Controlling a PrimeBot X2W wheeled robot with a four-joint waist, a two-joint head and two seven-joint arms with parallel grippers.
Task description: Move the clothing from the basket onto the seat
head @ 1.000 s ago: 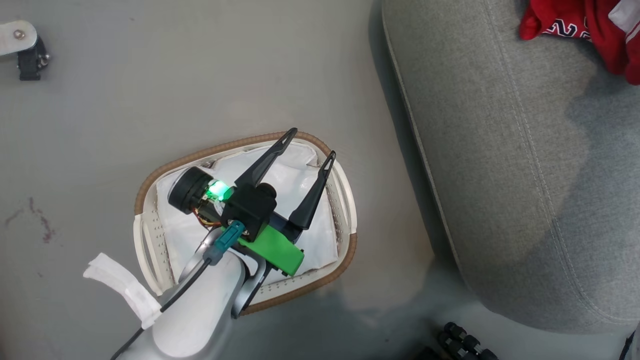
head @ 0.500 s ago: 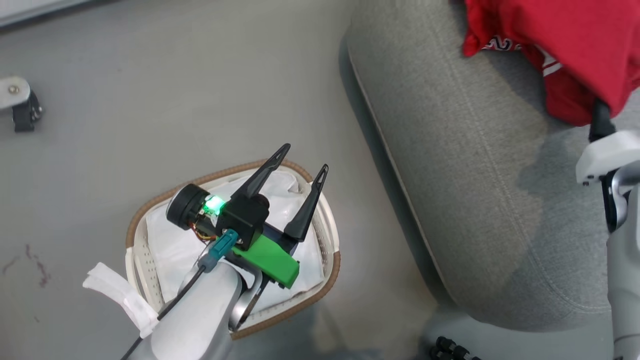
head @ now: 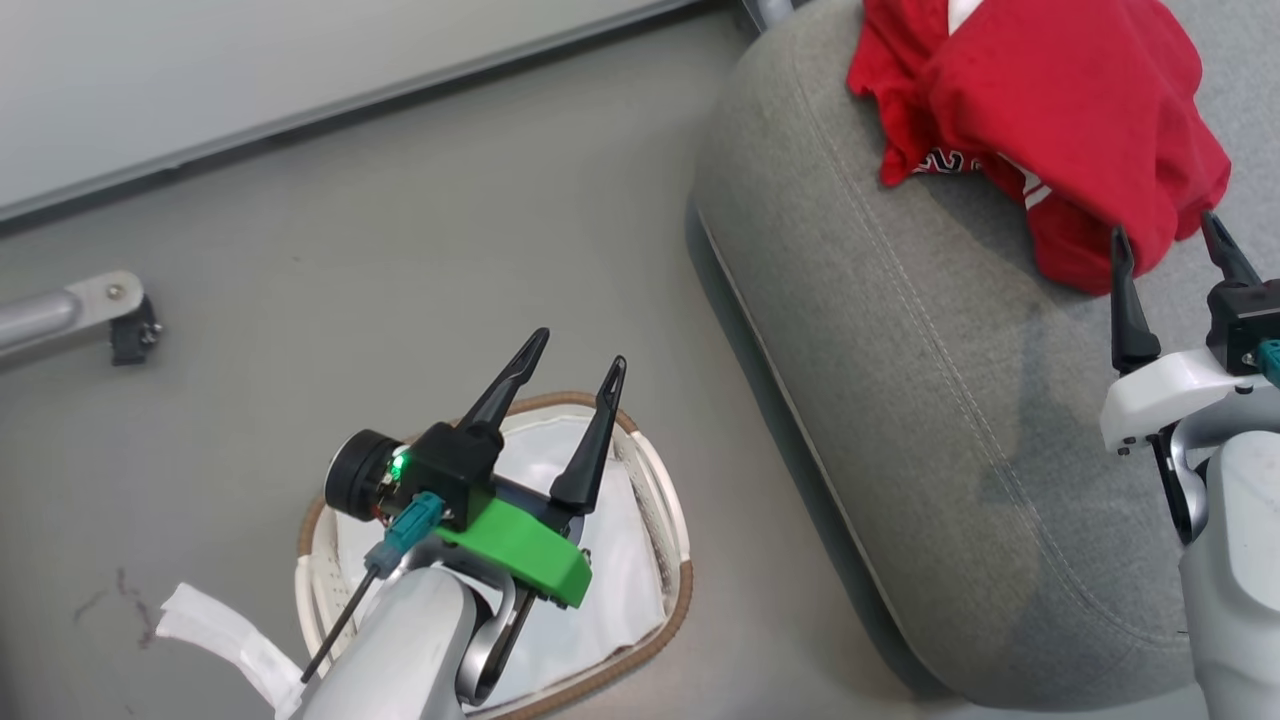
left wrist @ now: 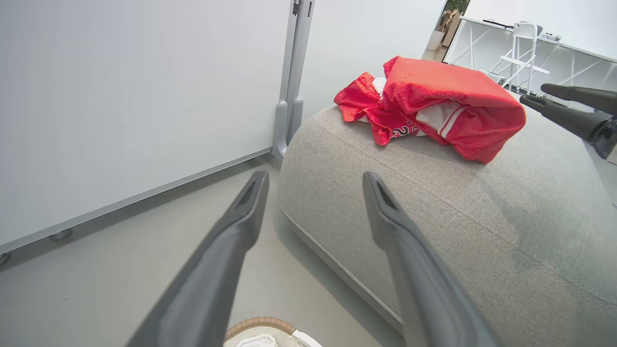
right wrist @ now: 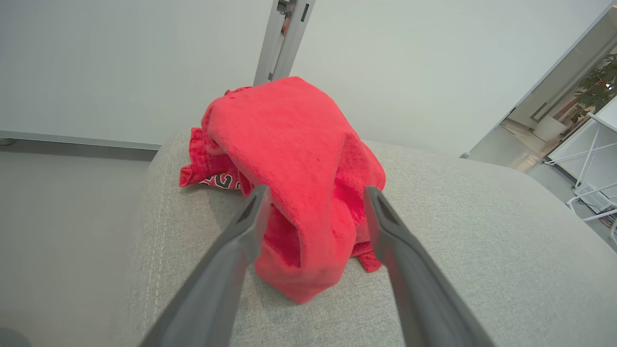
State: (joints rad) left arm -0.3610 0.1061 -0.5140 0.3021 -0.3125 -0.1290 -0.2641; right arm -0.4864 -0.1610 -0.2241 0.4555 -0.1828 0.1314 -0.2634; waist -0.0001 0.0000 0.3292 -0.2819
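- Hovering over the basket, your left gripper pointed up and away from you. Its fingers were spread wide with nothing between them, and the white liner lay directly beneath its wrist.
- Your right gripper reached out over the seat, its fingers likewise wide apart and gripping nothing. The clothing lay heaped on the seat just ahead of its tips.
- Your right wrist view put the red heap's near edge beyond and between its two fingers. You could not tell from it whether either tip touched the fabric.
- Your left wrist view added a side look at the heap, with its white stripes and lettering. The right gripper's tips stood just to the heap's right, and the basket's brown rim sat just below the left fingers.
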